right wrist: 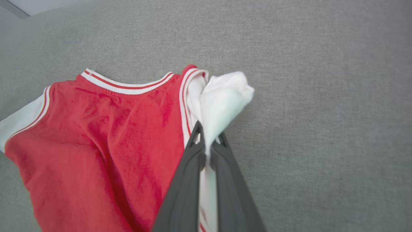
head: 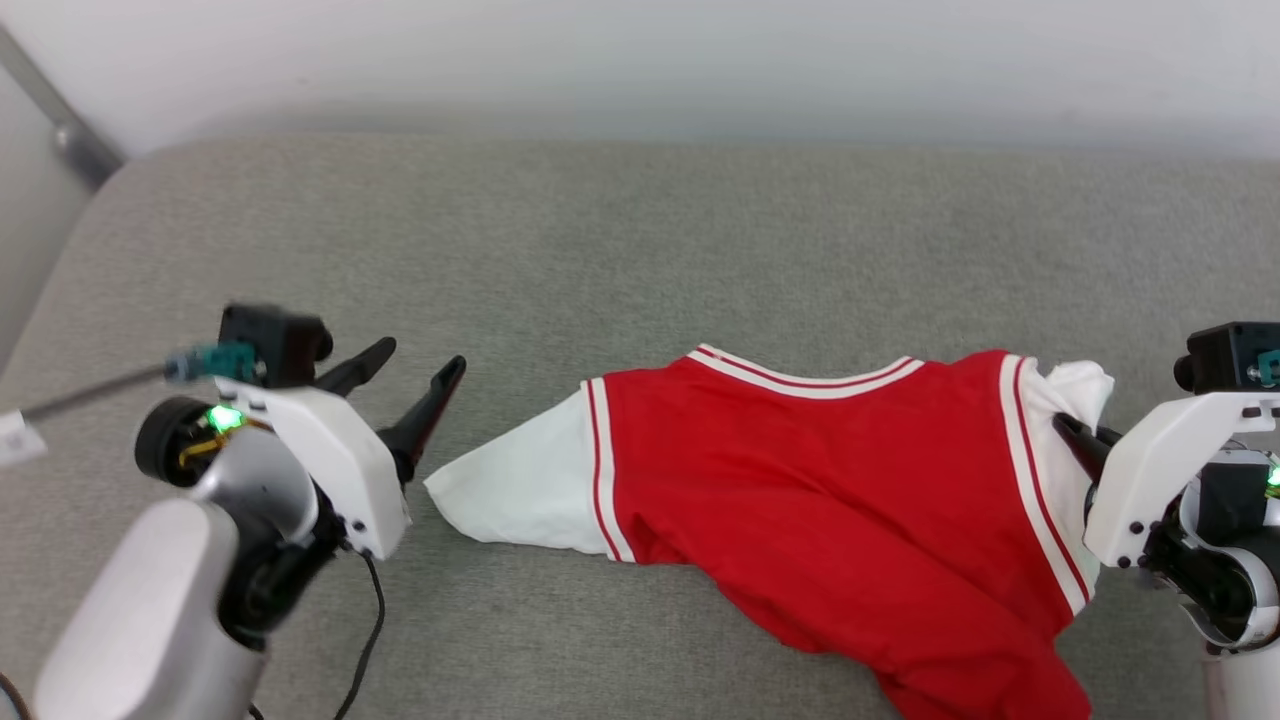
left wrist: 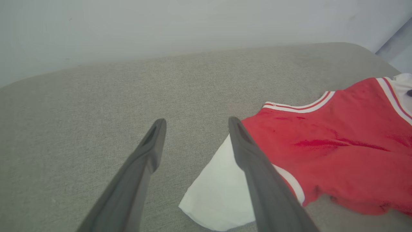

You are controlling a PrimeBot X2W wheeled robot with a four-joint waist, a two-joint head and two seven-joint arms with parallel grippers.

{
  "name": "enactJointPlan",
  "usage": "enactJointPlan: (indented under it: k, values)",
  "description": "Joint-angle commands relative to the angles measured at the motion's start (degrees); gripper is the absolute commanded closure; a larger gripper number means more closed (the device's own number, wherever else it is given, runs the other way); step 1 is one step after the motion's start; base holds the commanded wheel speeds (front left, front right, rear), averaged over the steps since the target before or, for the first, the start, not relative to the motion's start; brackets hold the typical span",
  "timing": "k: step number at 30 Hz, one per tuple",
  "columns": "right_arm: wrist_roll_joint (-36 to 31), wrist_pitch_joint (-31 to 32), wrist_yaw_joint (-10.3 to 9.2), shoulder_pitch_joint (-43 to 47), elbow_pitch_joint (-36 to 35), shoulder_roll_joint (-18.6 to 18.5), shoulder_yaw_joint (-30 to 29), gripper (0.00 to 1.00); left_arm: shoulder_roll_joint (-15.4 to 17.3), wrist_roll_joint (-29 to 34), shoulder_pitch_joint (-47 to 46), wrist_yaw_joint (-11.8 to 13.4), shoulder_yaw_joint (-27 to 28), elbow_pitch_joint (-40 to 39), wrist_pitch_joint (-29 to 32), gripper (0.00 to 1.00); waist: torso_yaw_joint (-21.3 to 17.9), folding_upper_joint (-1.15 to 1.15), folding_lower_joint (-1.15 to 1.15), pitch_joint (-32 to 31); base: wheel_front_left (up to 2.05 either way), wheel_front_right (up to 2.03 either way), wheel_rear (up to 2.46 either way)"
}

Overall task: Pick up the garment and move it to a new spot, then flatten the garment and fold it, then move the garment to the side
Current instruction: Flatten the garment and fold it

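Note:
The garment [head: 820, 480] is a red jersey with white sleeves and red-and-white striped trim, lying rumpled on the grey padded surface [head: 640, 250]. One white sleeve [head: 515, 490] points left and lies flat. My right gripper [right wrist: 207, 135] is shut on the other white sleeve [right wrist: 225, 96], which bunches up beyond its fingertips; in the head view the right gripper [head: 1068, 428] sits at the jersey's right edge. My left gripper [head: 420, 365] is open just left of the flat sleeve's tip, not touching it. In the left wrist view the left gripper [left wrist: 197, 124] stands wide above that sleeve [left wrist: 219, 196].
A pale wall [head: 640, 60] runs along the back of the grey surface. The surface's rounded corner [head: 110, 190] is at the far left, with a grey bar [head: 60, 120] beyond it. A black cable [head: 372, 630] hangs under my left wrist.

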Motion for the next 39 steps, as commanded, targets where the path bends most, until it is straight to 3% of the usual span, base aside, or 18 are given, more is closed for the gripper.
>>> enactJointPlan:
  k: [1,6,10,14,20,21,23,32,39]
  values:
    - [-0.26,-0.21,-0.02,0.18,-0.64,0.57,-0.03,1.0,1.09,-1.87,-1.58,-0.07,-0.53,-0.23,2.62,0.0,-1.23,0.0,0.0,1.45,0.0,0.0,0.0]
    - [-0.39,-1.33,-0.02,-0.88,-2.54,2.49,0.52,1.0,5.01,-9.18,-4.3,-0.1,-2.78,2.28,14.93,0.0,-3.99,0.0,0.0,4.81,0.0,0.0,0.0]
    - [0.03,-2.48,-0.03,-1.56,-2.33,3.34,1.17,1.0,6.96,-12.04,-5.27,-0.11,-3.9,5.98,21.07,0.0,-6.1,0.0,0.0,6.96,0.0,0.0,0.0]
    - [0.5,-3.66,-0.02,-2.27,-1.26,3.89,1.36,1.0,7.39,-14.05,-4.74,-0.06,-4.68,9.59,24.36,0.0,-7.58,0.0,0.0,8.35,0.0,0.0,0.0]
    - [0.4,-4.44,-0.02,-2.65,-0.04,3.71,0.87,1.0,5.22,-16.37,-1.74,-0.1,-8.97,13.54,30.19,0.01,-8.15,0.0,0.0,8.92,0.0,0.0,0.0]
    - [0.41,-4.59,-0.02,-2.77,0.06,3.69,0.76,1.0,4.92,-16.81,-1.25,-0.11,-9.83,13.86,31.26,0.49,-8.11,0.0,0.0,8.93,0.0,0.0,0.0]
    - [0.49,-4.82,-0.02,-2.93,0.09,3.55,0.66,1.0,4.48,-17.14,-0.59,-0.16,-11.39,14.28,32.86,1.0,-8.0,0.0,0.0,8.84,0.0,0.0,0.0]
    - [0.74,-4.82,-0.02,-3.55,-0.08,2.93,0.66,1.0,3.28,-16.12,-2.92,-0.13,-13.52,16.37,29.37,1.0,-7.11,0.0,0.0,7.59,0.0,0.0,0.0]
    - [0.22,-4.92,-0.03,-4.93,0.28,0.72,0.38,1.0,6.03,-12.05,-10.21,0.25,-10.8,14.18,20.53,1.0,-5.98,0.0,0.0,3.63,0.0,0.0,0.0]
